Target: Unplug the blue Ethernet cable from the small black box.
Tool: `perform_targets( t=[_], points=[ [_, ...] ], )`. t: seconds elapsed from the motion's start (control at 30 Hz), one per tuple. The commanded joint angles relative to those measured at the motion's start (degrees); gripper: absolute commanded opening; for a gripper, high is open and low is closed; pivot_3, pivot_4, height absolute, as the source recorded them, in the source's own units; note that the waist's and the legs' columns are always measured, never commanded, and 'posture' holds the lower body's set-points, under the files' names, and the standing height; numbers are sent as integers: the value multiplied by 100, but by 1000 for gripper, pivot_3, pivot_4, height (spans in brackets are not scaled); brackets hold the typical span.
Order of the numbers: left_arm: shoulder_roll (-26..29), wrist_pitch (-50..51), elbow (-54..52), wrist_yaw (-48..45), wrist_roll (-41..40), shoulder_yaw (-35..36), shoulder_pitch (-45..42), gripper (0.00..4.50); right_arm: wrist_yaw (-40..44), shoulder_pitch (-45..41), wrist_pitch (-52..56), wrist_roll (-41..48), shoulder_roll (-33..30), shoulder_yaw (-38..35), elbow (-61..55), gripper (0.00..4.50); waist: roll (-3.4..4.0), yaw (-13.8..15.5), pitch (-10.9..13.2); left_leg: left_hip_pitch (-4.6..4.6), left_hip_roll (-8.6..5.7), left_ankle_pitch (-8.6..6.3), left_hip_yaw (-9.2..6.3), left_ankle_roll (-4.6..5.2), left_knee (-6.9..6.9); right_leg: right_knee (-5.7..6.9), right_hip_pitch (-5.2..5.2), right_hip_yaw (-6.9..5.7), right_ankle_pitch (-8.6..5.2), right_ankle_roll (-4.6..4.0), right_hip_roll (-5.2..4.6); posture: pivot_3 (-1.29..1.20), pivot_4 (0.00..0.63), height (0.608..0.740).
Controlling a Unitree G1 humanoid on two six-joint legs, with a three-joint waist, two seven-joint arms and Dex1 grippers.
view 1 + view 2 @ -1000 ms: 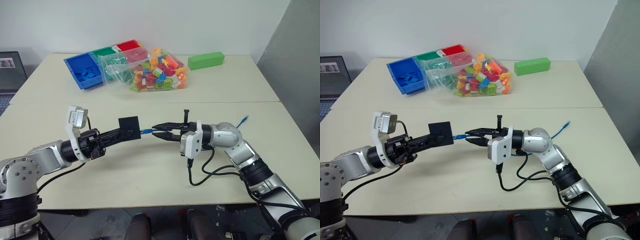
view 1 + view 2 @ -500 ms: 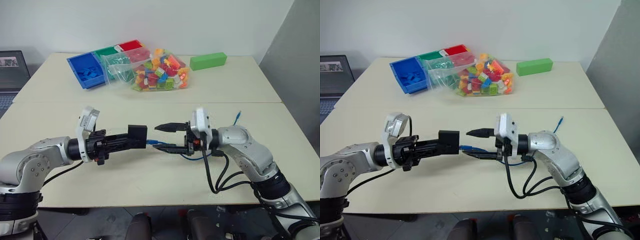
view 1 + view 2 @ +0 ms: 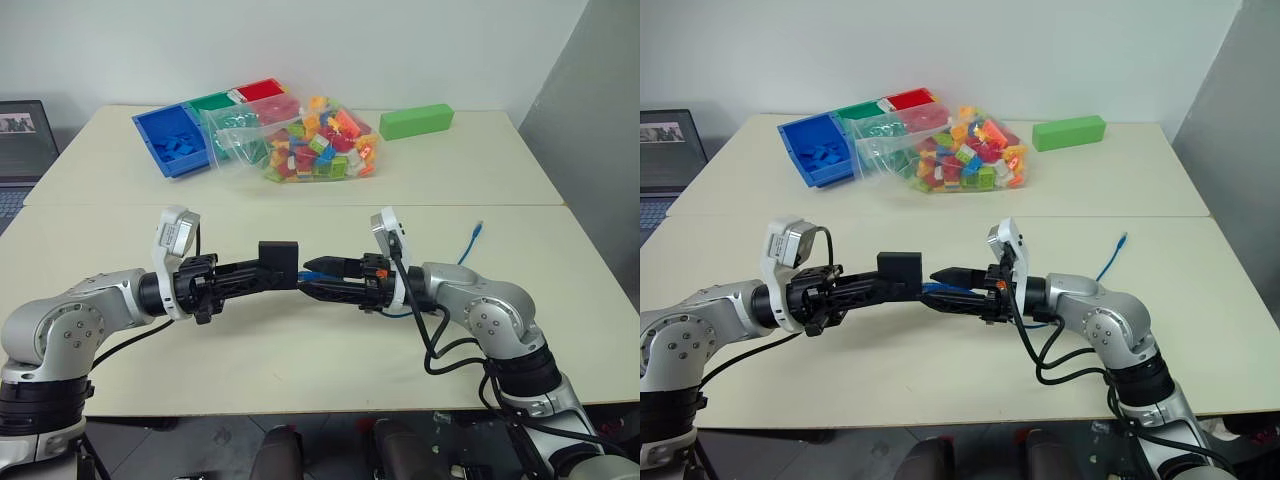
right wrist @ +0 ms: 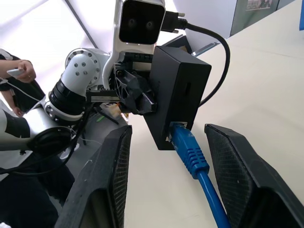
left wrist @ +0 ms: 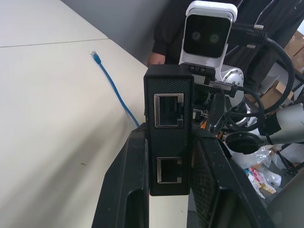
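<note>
The small black box (image 3: pixel 278 259) hangs above the table with my left gripper (image 3: pixel 272 273) shut on its sides. In the left wrist view the box (image 5: pixel 168 128) shows two empty ports between the fingers (image 5: pixel 130 180). The blue Ethernet cable (image 4: pixel 191 153) is plugged into the box's far edge (image 4: pixel 180 90). My right gripper (image 3: pixel 308 275) is open and level, one finger on each side of the plug without touching it. The rest of the cable trails over the table to its free end (image 3: pixel 479 229).
A blue, green and red bin tray (image 3: pixel 165 140), a clear bag of coloured bricks (image 3: pixel 310 140) and a green block (image 3: pixel 415 121) stand at the back of the table. A laptop (image 3: pixel 20 140) sits far left. A person (image 5: pixel 166 28) stands on my side of the table.
My right gripper has rolled over, opened wider and closed in on the box, so its fingers now straddle the plug. The left gripper still holds the box in about the same place.
</note>
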Motion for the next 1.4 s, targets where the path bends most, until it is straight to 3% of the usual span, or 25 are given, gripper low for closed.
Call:
perform_targets(
  t=[0.03,0.33,0.63,0.77,1.13,1.4],
  points=[
    [-13,3,-41,4,-134,168,-101,789,-39,0,59,108,108,-196,-26,2567,0,-1,0,0,0,0,0,0,0,0,0,0,0,0,0,0,150,740],
    [-63,-9,-95,54,-155,149,-127,789,-28,-64,120,23,171,-213,109,2567,0,-4,0,0,0,0,0,0,-1,0,0,0,-1,2,1,0,150,740],
    [-7,4,-67,-2,-127,150,-138,789,193,-259,184,47,129,-259,284,719,0,-5,0,0,0,0,0,0,-1,-1,-1,0,-1,2,2,0,150,740],
    [26,17,-70,-51,-118,153,-101,788,355,-294,341,154,73,-310,288,94,1,-5,1,-1,0,0,0,0,-1,-2,-1,0,-1,2,2,0,150,740],
    [121,10,-75,-230,-7,149,18,788,479,-328,702,250,-63,-484,433,92,1,-12,1,-1,0,0,1,0,-2,-2,-1,1,-1,2,2,0,150,740],
    [248,-160,9,-115,115,518,228,788,594,11,623,-7,-858,-820,671,89,1,-1,2,-3,-1,0,1,0,-2,-9,-1,0,-2,2,2,0,150,740]
  ],
)
